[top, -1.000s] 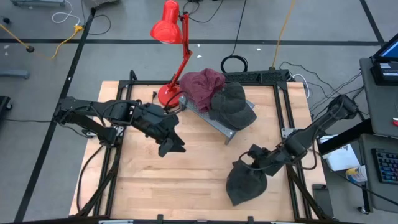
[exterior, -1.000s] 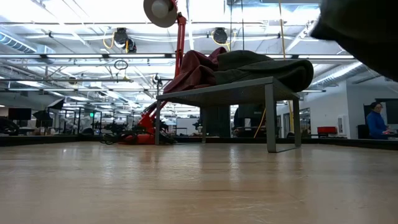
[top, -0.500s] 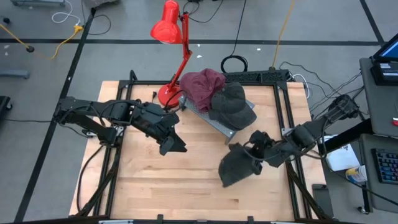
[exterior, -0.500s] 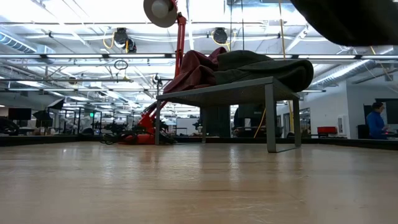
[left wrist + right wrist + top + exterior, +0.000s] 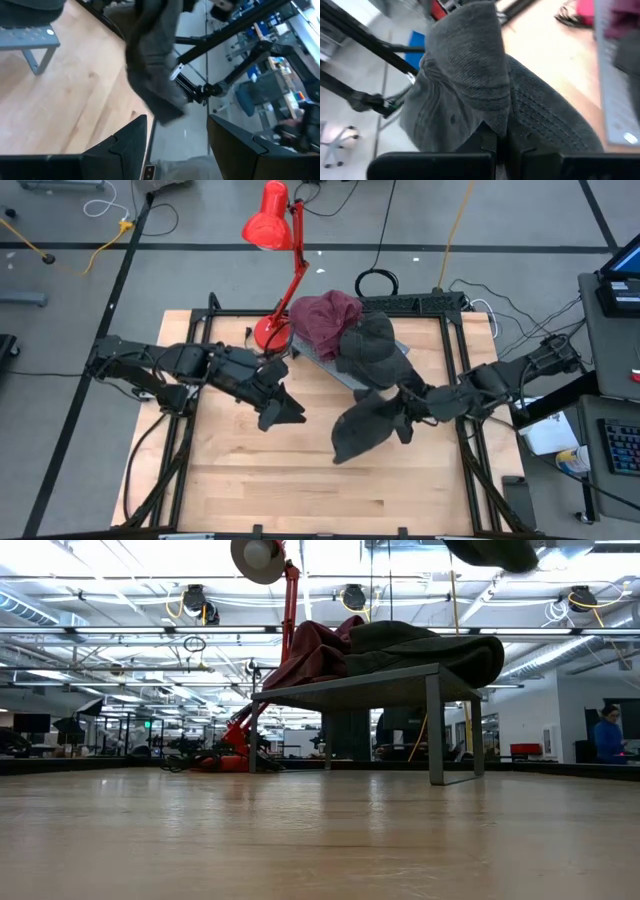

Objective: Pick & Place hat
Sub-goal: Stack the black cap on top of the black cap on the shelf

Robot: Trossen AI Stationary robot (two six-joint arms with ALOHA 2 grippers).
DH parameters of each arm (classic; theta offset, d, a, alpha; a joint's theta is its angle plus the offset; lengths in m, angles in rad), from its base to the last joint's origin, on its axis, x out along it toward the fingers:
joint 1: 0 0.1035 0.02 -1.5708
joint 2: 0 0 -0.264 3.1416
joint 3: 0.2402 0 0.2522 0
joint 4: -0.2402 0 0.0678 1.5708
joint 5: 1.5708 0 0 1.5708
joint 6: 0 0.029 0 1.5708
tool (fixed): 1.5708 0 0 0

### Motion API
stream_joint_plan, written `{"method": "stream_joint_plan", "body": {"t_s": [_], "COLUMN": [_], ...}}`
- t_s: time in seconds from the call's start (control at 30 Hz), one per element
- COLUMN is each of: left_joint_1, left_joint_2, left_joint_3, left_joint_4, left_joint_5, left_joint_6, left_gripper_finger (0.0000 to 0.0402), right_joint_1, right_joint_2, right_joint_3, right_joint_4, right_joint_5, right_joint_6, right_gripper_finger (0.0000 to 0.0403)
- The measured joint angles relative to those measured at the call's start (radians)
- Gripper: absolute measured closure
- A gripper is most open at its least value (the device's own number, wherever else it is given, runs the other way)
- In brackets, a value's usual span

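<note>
Wooden table, rack holding hats

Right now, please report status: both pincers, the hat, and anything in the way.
Right pincer shut on grey hat, hat off the table. Left pincer open, empty, over table middle. Metal shelf with two more hats right beside carried hat.

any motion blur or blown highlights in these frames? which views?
Left wrist view: the hanging grey hat is smeared, room behind soft. Right wrist view: hat fabric sharp near the shut right gripper, grey shelf blurred. Low view: ceiling lights bright behind the shelf, wood in the foreground soft. High view: evenly lit, crisp.
</note>
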Motion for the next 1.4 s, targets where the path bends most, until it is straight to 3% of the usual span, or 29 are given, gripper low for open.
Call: {"method": "stream_joint_plan", "body": {"t_s": [0.2,0.57,0.87,1.03,1.2,1.4], "left_joint_1": [-0.038,-0.135,-0.173,-0.175,-0.175,-0.175], "left_joint_2": [0.0,0.0,0.0,0.0,0.0,0.0], "left_joint_3": [0.0,0.0,0.0,0.0,0.0,0.0], "left_joint_4": [0.013,0.121,0.12,0.119,0.119,0.149], "left_joint_5": [-0.081,-0.252,-0.382,-0.439,-0.506,-0.669], "left_joint_6": [0.023,0.224,0.354,0.421,0.5,0.562], "left_gripper_finger": [0.019,0.019,0.019,0.019,0.019,0.019], "right_joint_1": [-0.035,-0.136,-0.173,-0.177,-0.152,-0.146], "right_joint_2": [0.006,0.006,-0.002,-0.026,-0.06,-0.056], "right_joint_3": [0.0,0.0,0.0,0.0,0.0,0.0], "right_joint_4": [0.127,0.381,0.475,0.472,0.542,0.657], "right_joint_5": [0.004,0.056,0.054,0.071,0.184,0.188], "right_joint_6": [-0.055,-0.1,-0.074,-0.032,-0.023,-0.046], "right_gripper_finger": [0.0403,0.0403,0.0403,0.0403,0.0403,0.0403]}}
